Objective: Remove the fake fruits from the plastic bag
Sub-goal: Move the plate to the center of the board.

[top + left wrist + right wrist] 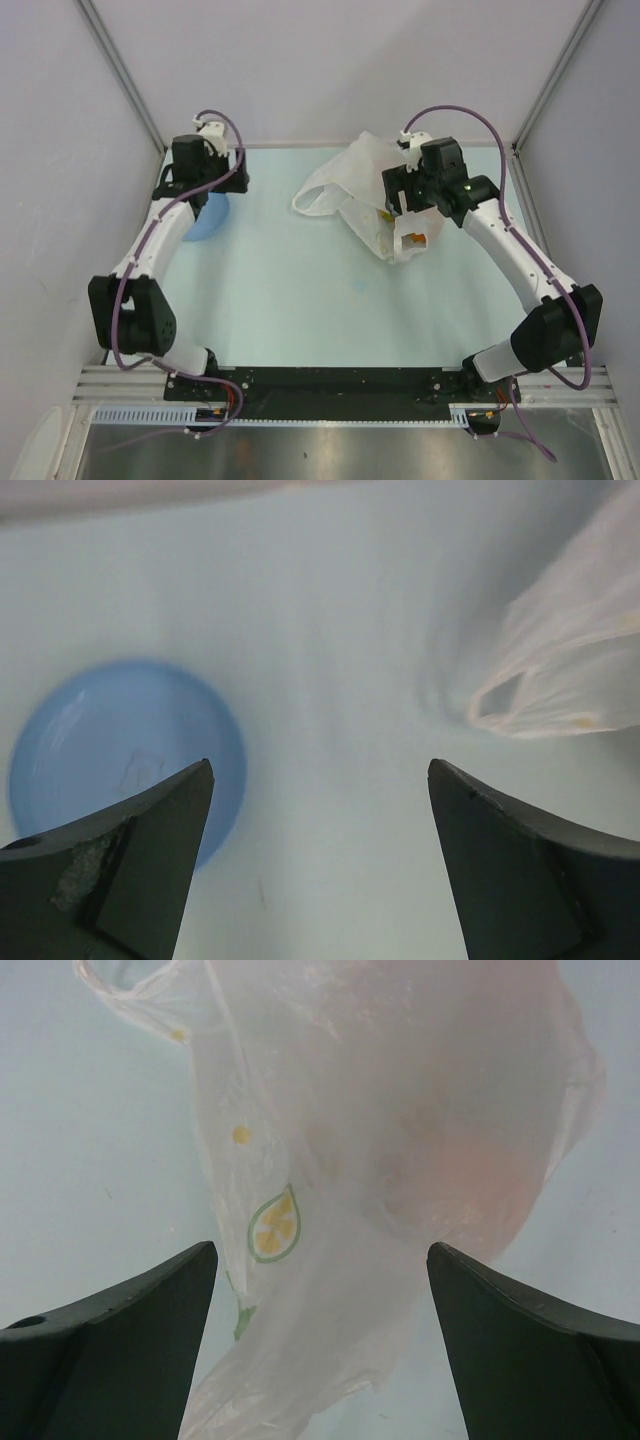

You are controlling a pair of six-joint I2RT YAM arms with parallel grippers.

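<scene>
Diagonally lies plastic bag [365,175] — handles [298,205] leftward.

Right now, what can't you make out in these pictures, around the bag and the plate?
- Fake fruits: right wrist view, only pinkish-orange blurs through the plastic bag; number and kinds unclear.
- Plate: top view, mostly under the left arm; left wrist view, near edge behind the left gripper.
- Rest of the plastic bag: left wrist view, blurred, cut off by the right edge.

A robot lab cell: white panel walls [330,60], aluminium frame posts [122,70], pale-blue table [290,300].
</scene>
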